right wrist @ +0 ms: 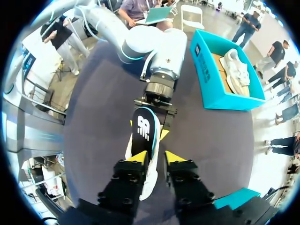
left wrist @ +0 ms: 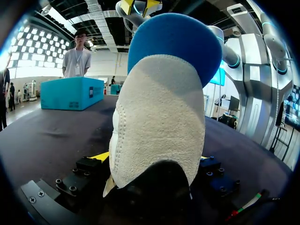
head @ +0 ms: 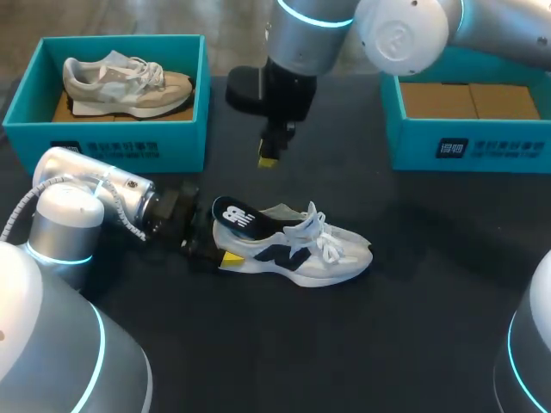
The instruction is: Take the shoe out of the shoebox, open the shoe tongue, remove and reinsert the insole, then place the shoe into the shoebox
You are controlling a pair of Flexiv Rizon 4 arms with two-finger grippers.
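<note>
Firmly, the left tool grips the shoe by its heel.

Soft, even light came from above. The dark surface showed faint shadows beside the shoe; the right arm gleamed with pale highlights.

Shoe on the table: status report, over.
Left gripper shut on shoe heel. Right gripper open, hovering above. Insole sticking out at heel. Nothing between right gripper and shoe.

White shoe with navy markings, black insole, teal shoebox, dark table.
</note>
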